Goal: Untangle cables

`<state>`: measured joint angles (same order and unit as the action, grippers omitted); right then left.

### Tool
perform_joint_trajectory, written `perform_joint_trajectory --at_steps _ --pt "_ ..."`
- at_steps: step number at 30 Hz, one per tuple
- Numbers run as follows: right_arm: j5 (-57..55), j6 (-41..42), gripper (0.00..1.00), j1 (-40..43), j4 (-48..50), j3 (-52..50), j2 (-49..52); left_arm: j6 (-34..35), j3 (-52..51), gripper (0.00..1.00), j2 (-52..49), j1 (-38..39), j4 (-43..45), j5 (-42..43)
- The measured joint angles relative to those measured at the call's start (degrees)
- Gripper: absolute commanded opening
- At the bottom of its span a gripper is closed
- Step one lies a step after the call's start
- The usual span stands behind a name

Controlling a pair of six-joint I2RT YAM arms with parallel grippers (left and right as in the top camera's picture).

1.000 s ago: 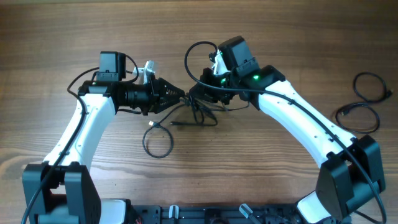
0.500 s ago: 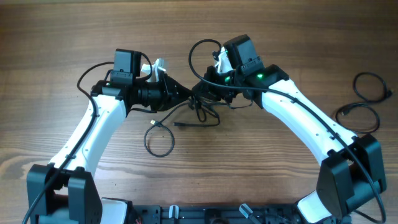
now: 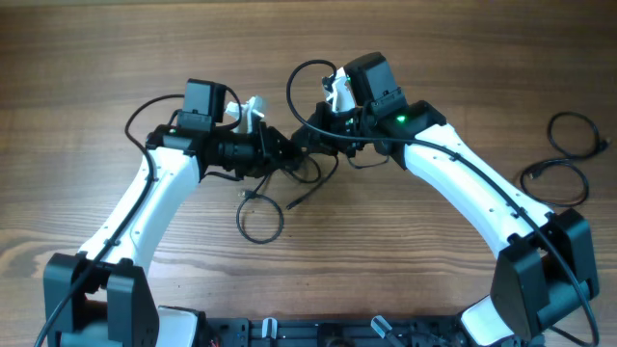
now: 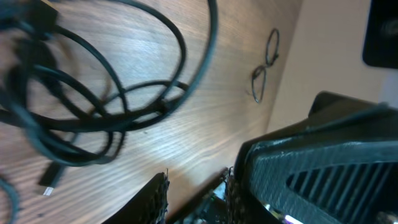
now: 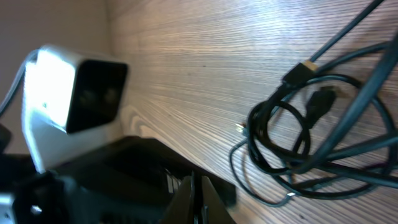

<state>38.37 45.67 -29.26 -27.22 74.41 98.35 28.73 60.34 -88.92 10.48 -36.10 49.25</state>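
Observation:
The cables (image 3: 310, 172) lie as a black tangle on the wood between my two grippers, with one loop (image 3: 260, 221) trailing toward the front. The left wrist view shows the tangle (image 4: 93, 106) ahead of my left gripper (image 4: 196, 199), which is open, a plain gap between its fingers (image 4: 158, 198). From overhead the left gripper (image 3: 286, 154) is at the tangle's left edge. My right gripper (image 3: 308, 145) is just above the tangle. Its jaws (image 5: 198, 200) are shut and I see no cord between them; the tangle (image 5: 311, 143) lies to their right.
More thin black cables (image 3: 567, 159) lie loose at the far right of the table, also seen small in the left wrist view (image 4: 264, 68). The two arms nearly meet at the table's middle. The left gripper and its arm fill the right wrist view's left side.
My left arm has moved right, bringing its gripper up to the tangle. The trailing loop and a plug end have slid slightly right. The right arm has barely moved.

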Motion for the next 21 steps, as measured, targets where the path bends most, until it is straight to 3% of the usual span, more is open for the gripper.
perform_joint_trajectory --at_steps 5,11,18,21 --pt "-2.2 -4.5 0.04 -0.9 -4.9 0.0 0.0 -1.0 0.0 0.35 0.0 -4.9 -2.6 -8.1" --pt "-8.5 -8.3 0.04 -5.8 -6.4 0.0 0.0 4.9 0.0 0.35 0.0 -5.3 -1.7 -23.6" --pt "-20.4 -8.3 0.04 -6.3 -6.4 0.1 5.6 5.9 0.0 0.35 -3.2 -5.3 -2.5 -27.2" --pt "-23.4 -8.2 0.04 -6.3 -12.9 0.3 8.3 5.9 0.0 0.34 -4.6 -5.3 -3.0 -27.4"
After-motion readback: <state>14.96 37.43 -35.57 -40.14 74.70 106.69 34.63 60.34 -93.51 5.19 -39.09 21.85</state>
